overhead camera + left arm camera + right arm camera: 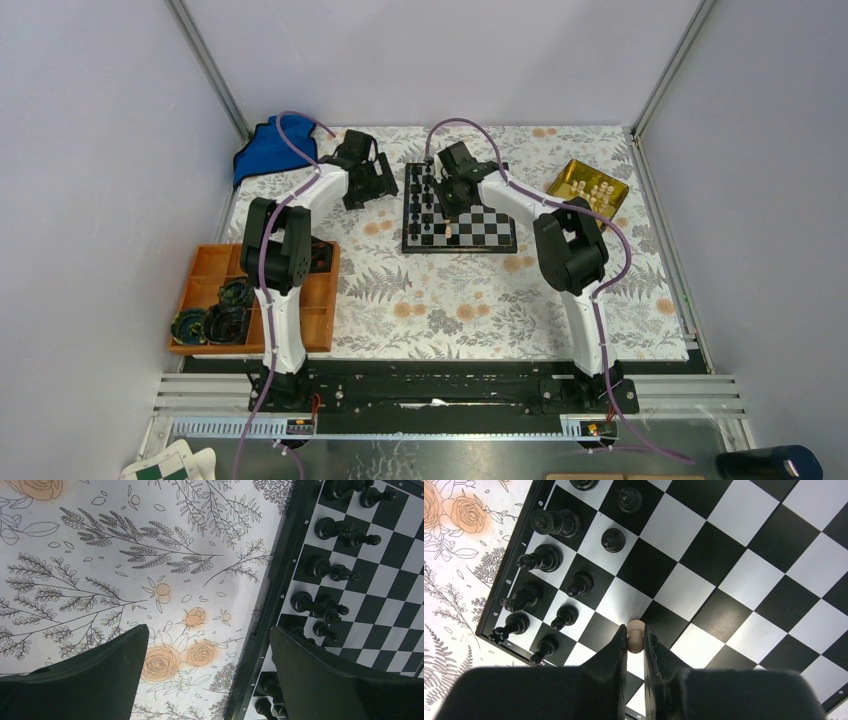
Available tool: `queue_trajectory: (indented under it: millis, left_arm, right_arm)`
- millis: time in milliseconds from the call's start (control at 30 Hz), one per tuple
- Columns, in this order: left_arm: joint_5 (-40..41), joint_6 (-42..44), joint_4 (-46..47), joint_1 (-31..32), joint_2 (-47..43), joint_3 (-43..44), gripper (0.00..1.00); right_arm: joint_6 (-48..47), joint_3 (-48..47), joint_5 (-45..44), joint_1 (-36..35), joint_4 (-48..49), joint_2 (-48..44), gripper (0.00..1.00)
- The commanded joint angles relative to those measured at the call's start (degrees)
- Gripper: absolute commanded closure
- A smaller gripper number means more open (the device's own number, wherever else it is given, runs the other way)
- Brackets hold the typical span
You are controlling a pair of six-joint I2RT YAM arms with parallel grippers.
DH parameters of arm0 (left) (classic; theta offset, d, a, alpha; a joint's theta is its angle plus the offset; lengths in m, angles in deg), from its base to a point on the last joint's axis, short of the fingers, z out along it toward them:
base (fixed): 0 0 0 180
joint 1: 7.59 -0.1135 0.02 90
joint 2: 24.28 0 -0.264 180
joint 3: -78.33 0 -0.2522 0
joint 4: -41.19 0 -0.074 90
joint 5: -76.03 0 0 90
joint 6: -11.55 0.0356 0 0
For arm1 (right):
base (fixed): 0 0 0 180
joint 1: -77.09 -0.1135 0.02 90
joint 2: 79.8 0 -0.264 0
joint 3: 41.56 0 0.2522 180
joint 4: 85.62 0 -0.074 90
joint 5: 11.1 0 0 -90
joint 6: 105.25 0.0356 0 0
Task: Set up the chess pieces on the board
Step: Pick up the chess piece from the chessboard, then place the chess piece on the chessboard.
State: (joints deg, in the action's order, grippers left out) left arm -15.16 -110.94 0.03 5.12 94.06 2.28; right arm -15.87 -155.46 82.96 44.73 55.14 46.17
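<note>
At far right of the tabletop (450,300), a gold tin (572,178) is sitting open, holding a cluster of pale chess pieces (600,192) that are standing upright. At near left, an orange tray (322,300) with compartments is holding several dark round items (225,318) in its nearer cells; what they are cannot be told. Between the two, the board (490,225) is lying flat, carrying black pieces (546,557) standing in two files along its left edge.

Right gripper (636,630): its jaws are clamping a single pale piece (636,639) by the body, over the squares just beside those files.

Left gripper (207,630): its jaws are standing wide apart, gripping nothing. It is hovering over the flowered tabletop just beside the board's left border.
</note>
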Motion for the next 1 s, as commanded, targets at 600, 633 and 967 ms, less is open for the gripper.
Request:
queue_trajectory:
  millis: [600,633,967]
  left_arm:
    - [-0.1,0.2,1.4,0.1,0.5,0.8,0.01]
    - [-0.1,0.2,1.5,0.1,0.5,0.7,0.01]
    - [0.0,0.2,1.4,0.1,0.6,0.3,0.01]
  right_arm:
    - [1.4,-4.0,-7.5,9.2,1.5,-1.5,0.99]
    - [1.7,-4.3,-7.5,9.6,1.6,-1.2,0.99]
    - [2.1,-8.6,-8.2,11.6,1.5,2.9,0.99]
